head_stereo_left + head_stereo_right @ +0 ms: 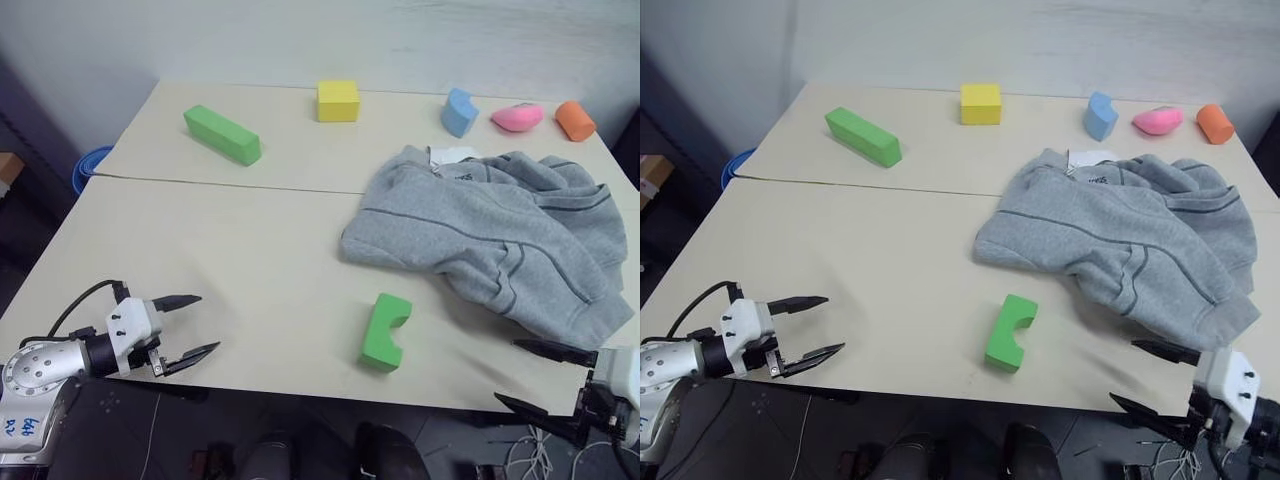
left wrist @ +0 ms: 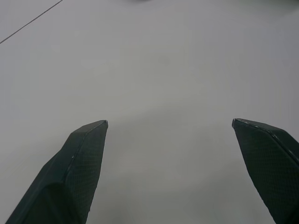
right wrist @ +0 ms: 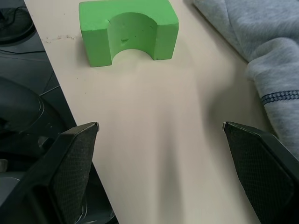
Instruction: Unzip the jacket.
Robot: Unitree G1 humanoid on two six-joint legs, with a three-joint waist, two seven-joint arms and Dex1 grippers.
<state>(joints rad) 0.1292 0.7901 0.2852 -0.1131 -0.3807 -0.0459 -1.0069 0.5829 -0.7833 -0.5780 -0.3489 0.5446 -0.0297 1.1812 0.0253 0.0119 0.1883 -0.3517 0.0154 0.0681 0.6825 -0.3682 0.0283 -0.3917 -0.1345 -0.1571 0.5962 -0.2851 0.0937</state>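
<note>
A: What is nearest the camera?

B: Both grippers, at the near edge of the table point(image 1: 230, 260). The left gripper point(image 1: 195, 325) hangs over the near left corner with its two black fingers spread wide and nothing between them. The right gripper point(image 1: 535, 375) sits at the near right corner, its fingers just as wide apart and empty.

A: And just past them?

B: A green arch block point(image 1: 384, 331) lies near the front edge, between the two grippers and closer to the right one. In the right wrist view that block point(image 3: 127, 30) shows its curved cut-out facing the gripper.

A: Where is the jacket?

B: The jacket point(image 1: 500, 235) lies crumpled on the right half of the table, beyond the right gripper and apart from it, its hem reaching close to the near right edge. Dark seam lines cross the grey fleece. A white tag point(image 1: 452, 155) lies at its far edge, beside a small dark logo; I cannot read either.

A: Further back?

B: Along the far side: a long green block point(image 1: 222, 134), a yellow cube point(image 1: 338, 101), a blue block point(image 1: 459, 112), a pink block point(image 1: 517, 117) and an orange block point(image 1: 575, 120).
</note>
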